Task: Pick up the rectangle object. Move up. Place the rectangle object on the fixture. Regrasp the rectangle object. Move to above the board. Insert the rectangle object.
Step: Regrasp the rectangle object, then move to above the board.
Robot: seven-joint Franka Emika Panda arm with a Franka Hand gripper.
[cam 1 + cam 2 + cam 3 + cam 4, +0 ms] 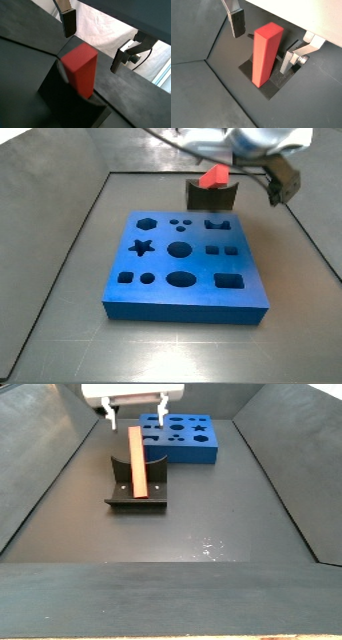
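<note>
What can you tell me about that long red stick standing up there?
The long red-orange rectangular bar is plain and smooth with flat faces and sharp edges; it looks like plastic. It stands upright in the small dark notched fixture block, its lower end resting in the notch, in front of the blue slab board with cut-out holes. The robot's silver pincer is open around its upper part; in both wrist views the dark pads stand clear of it.

bar (265, 52): smooth red-orange, matt
my gripper (264, 44) fingers (237, 22): silver metal, dark pads
board (186, 266): blue, matt
</note>
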